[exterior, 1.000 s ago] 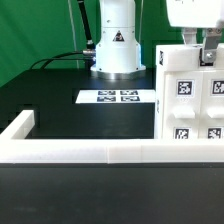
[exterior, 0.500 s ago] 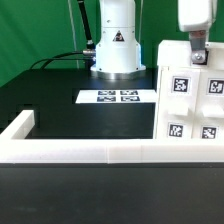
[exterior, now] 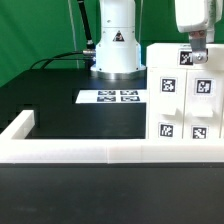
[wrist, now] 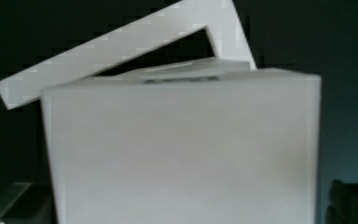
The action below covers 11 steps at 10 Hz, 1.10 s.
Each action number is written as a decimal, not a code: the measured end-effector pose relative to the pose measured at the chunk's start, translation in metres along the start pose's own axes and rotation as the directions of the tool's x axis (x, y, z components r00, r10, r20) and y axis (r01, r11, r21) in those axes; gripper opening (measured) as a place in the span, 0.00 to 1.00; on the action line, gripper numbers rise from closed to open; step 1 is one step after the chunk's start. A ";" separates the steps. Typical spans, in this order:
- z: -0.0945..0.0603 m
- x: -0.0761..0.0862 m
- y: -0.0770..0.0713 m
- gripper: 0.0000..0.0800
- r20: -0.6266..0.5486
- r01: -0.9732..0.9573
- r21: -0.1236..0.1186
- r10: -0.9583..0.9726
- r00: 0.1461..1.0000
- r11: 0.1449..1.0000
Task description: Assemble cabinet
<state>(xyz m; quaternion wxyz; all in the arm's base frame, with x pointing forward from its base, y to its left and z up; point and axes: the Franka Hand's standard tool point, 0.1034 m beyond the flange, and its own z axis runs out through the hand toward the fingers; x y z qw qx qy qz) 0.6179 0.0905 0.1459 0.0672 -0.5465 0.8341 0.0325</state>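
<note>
The cabinet body [exterior: 185, 105], a white box with several black-and-white tags on its face, stands upright at the exterior view's right, just behind the rail. My gripper [exterior: 197, 52] comes down onto its top edge and is shut on it. In the wrist view the cabinet body [wrist: 179, 140] fills most of the picture. A dark finger [wrist: 12, 203] shows at one side of it and the other finger at the opposite side, so the gripper [wrist: 181, 208] straddles the box. The box's lower part is hidden behind the rail.
The long low white L-shaped rail [exterior: 100, 152] runs across the front, with its short arm at the exterior view's left; it also shows in the wrist view [wrist: 131, 52]. The marker board [exterior: 118, 97] lies flat mid-table. The arm's base [exterior: 115, 45] stands behind it.
The cabinet body and my gripper have turned together. Less of the box's left side now shows.
</note>
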 end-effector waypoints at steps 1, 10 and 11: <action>-0.002 -0.002 0.000 0.93 0.004 0.000 0.001 0.000 1.000 1.000; -0.039 -0.021 -0.003 1.00 0.063 0.014 0.039 -0.016 0.998 0.999; -0.039 -0.021 -0.003 1.00 0.062 0.015 0.038 -0.017 0.998 0.999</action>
